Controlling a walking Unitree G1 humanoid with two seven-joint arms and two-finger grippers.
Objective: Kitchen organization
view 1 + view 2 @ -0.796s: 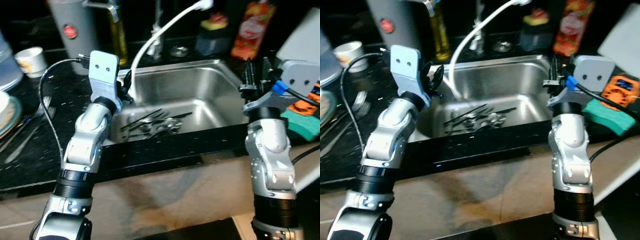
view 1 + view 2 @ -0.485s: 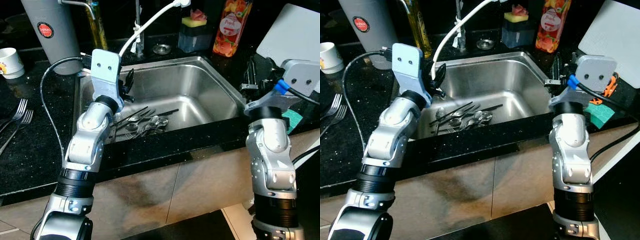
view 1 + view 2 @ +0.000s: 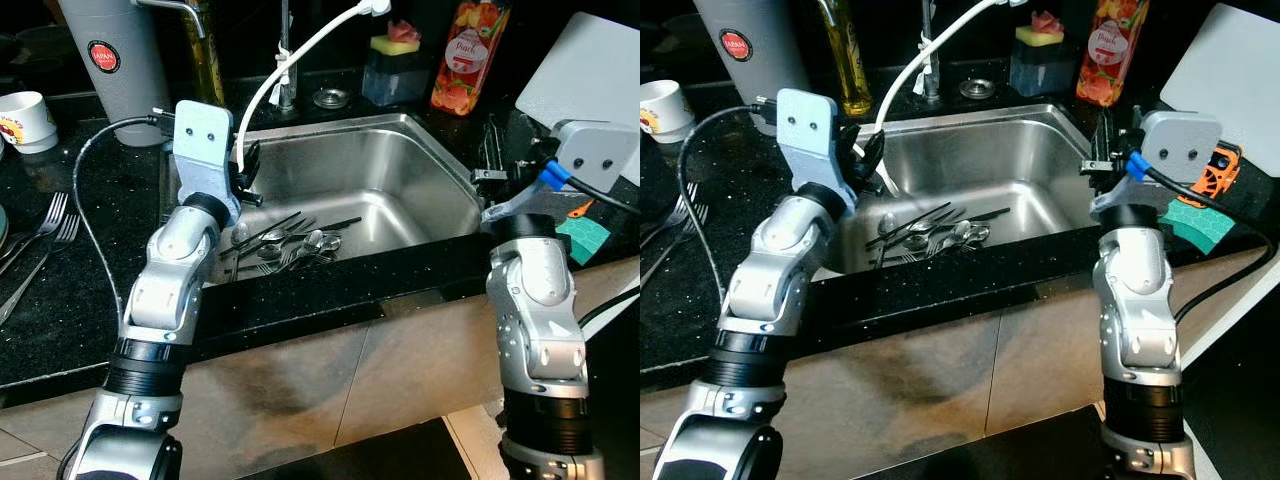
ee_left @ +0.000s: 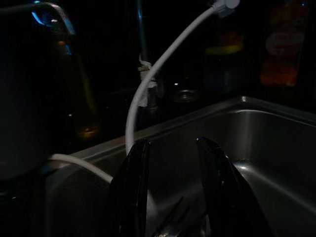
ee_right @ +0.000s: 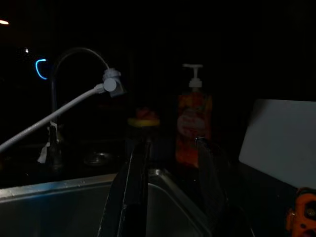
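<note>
Against the frame of half a second back, little altered: whole view shifted slightly, so camera motion rather than moved objects; left gripper hovering as before above the left rim of the sink, fingers parted with a clear gap, nothing between them. Right gripper raised at the sink's right rim, fingers likewise apart and empty. No grasp made, so the sorting judged barely begun. Cutlery pile lying in the sink's basin toward its front-left corner, untouched: spoons, forks and dark thin utensils tangled together, long axes mostly running from the front-left corner up toward the back-right, spoon bowls near the middle of the heap. More forks flat on the black counter near its left edge, tines pointing toward the back. White faucet hose arching just beside the left gripper.
</note>
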